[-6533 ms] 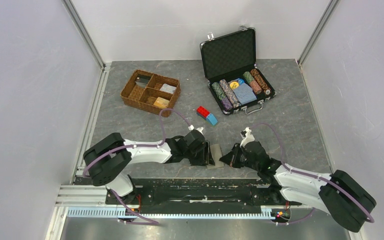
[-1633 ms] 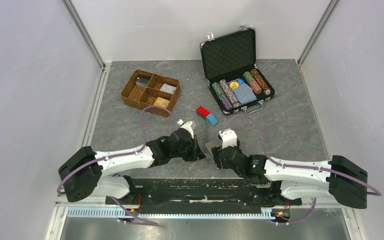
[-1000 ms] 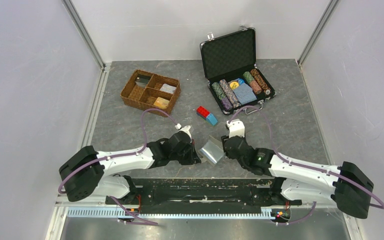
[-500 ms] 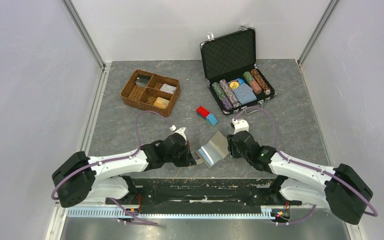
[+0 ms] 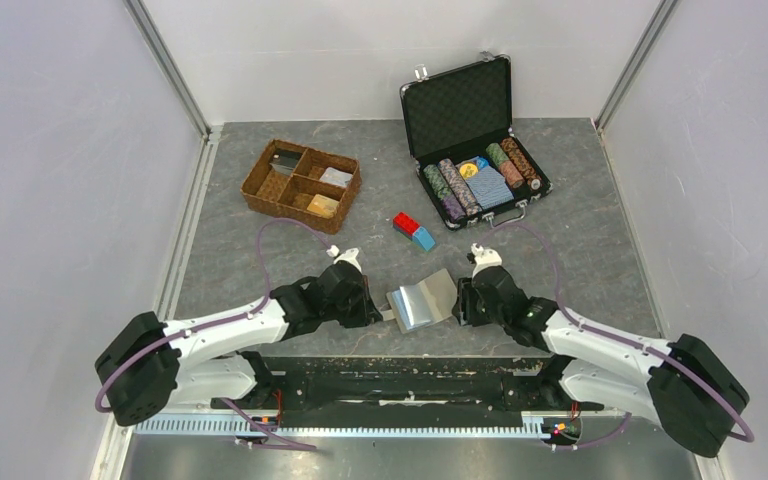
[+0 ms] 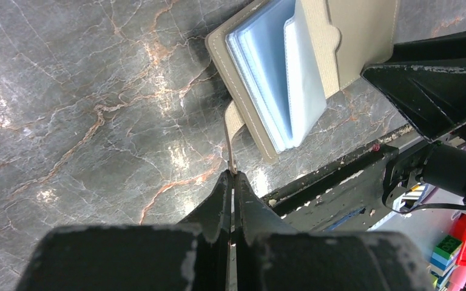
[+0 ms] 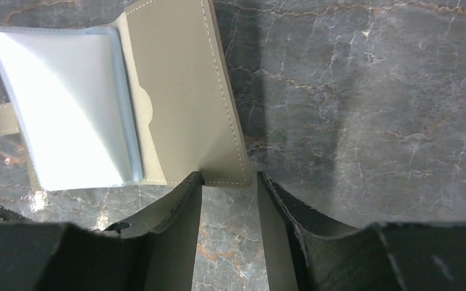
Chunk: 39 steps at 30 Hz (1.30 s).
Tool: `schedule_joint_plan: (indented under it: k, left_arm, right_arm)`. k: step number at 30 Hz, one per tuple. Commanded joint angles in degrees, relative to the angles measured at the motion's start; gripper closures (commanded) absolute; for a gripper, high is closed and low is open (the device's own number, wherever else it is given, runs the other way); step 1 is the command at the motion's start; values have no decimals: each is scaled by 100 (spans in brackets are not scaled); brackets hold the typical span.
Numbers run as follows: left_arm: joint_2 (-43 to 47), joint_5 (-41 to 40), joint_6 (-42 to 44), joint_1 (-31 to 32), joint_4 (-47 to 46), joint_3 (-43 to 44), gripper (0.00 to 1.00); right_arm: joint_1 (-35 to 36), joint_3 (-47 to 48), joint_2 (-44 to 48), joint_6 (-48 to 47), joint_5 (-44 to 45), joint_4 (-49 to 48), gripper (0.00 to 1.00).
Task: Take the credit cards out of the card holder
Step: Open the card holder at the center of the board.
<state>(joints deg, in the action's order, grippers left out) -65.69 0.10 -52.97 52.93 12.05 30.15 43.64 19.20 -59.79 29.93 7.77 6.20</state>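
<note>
The card holder (image 5: 422,303) lies opened out on the grey marbled desk (image 5: 580,240), near its front edge and directly between the two arms. Its tan cover is spread open. A pale blue stack (image 6: 279,66) fills the inner slots, though I cannot tell whether its top leaf is a card or a clear sleeve.

The left claw (image 6: 232,176) comes in low from the holder's left side. Its two fingers are pressed tight together on the end of the little side tab (image 6: 232,136). The tab curves from the fingertips to the holder's left edge, so the holder's body sits just beyond the claw rather than inside it.

The right claw (image 7: 229,182) sits at the opposite side, against the edge of the opened cover flap (image 7: 182,91). Its fingers (image 7: 176,230) stand partly apart, and one corner of the flap lies right at the mouth of the gap. One fingertip lines up with the flap's edge and the other sits just past its corner. Whether either tip is pressing on the flap cannot be told.

Farther back on the desk, well apart from both claws, are a brown wicker tray (image 5: 300,185) on the left and an open black chip case (image 5: 475,130) on the right. A red and blue brick pair (image 5: 413,230) stands between them, nearer the holder.
</note>
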Motion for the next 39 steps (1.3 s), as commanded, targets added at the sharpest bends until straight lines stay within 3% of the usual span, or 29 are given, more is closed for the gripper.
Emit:
schedule_joint_plan:
  k: [1, 15, 22, 29, 39]
  left_arm:
    - [115, -36, 248, -46, -197, 112, 98]
    - [228, 316, 270, -54, -450, 143, 98]
    - [306, 325, 217, -54, -527, 100, 98]
    - [276, 368, 184, -52, -597, 94, 98]
    - [305, 368, 155, -54, -573, 58, 98]
  right_arm:
    - [-9, 82, 366, 180, -191, 145, 58]
    - [-6, 1415, 848, -519, 33, 1185, 52]
    - [84, 1646, 1025, -503, -1338, 335, 57]
    - [786, 1471, 397, -256, -1415, -371, 57]
    - [1024, 1565, -836, -386, -602, -544, 44]
